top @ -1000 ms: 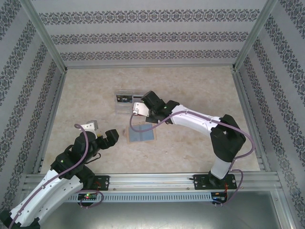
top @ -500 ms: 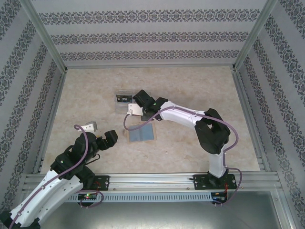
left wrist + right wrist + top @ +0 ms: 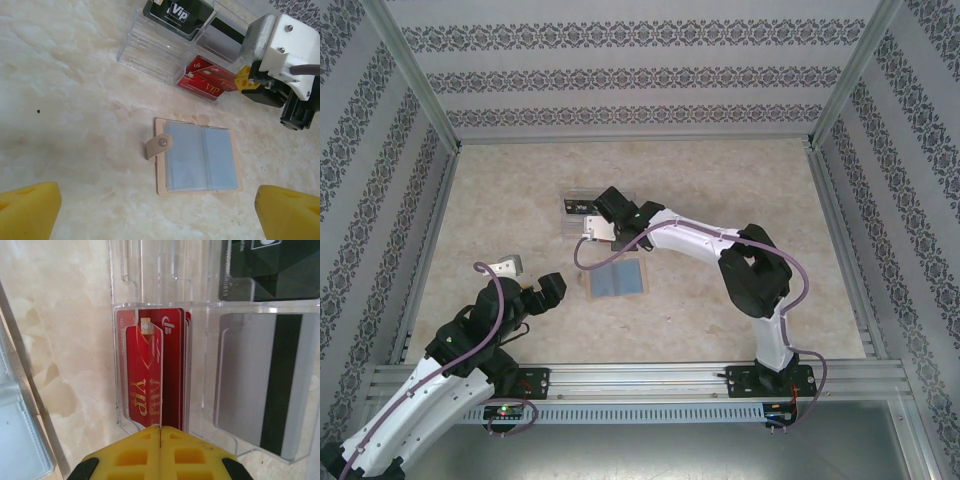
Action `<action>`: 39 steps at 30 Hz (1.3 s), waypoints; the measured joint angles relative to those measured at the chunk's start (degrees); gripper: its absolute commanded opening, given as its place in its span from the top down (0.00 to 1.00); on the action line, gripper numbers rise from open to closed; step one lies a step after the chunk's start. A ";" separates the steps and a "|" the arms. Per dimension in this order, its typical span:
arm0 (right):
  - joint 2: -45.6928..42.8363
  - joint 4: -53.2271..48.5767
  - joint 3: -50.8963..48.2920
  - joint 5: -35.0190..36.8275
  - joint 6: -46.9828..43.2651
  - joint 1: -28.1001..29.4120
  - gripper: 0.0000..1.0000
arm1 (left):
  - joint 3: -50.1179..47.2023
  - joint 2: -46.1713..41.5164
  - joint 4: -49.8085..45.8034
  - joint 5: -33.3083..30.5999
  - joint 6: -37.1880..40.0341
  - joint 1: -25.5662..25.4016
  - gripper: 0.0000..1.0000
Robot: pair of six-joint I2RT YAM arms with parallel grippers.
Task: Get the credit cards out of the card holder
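Most of the job looks undone to us. The marbled bench (image 3: 500,200) carries everything: the clear tray (image 3: 150,52) toward the far side, and the card holder (image 3: 160,175) just on the near side of it, not touching, roughly btwn the two arms.

The right arm reaches across to the tray. Its claw (image 3: 160,434) is clenched, yellow pads meeting along a thin seam at the near end of the compartment w/ the red cards (image 3: 150,370). We can make out a red card pinched in that seam. The left claw (image 3: 157,215) hangs at the near left w/ pads spread wide, gripping nothing, looking down on the holder.

The tray also has a black VIP card (image 3: 177,12) and a silver card (image 3: 260,385) w/ a dark stripe, each in its own compartment.

The holder lies flat and open, snap flap (image 3: 159,145) undone and turned out to one side. Inside sit two blue-grey panels side by side. We take these for bare sleeves.

So, as we judge it:
- Done: the holder is unsnapped and spread open.
- Left: sliding each card out of the tray.
- Neither claw is at the holder, but the extraction itself has begun at the tray.
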 measured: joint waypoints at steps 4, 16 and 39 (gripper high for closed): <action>0.59 -0.13 0.02 -0.04 0.31 0.00 1.00 | 0.00 -0.07 -0.24 -0.17 -0.20 0.00 0.00; 2.34 -0.52 1.77 0.09 1.77 -0.02 0.91 | 0.00 -0.70 -0.83 -0.33 -0.20 0.00 0.00; 2.82 5.64 2.29 5.53 9.79 -4.28 0.64 | -0.02 -0.81 -0.85 -0.28 -0.17 0.00 0.00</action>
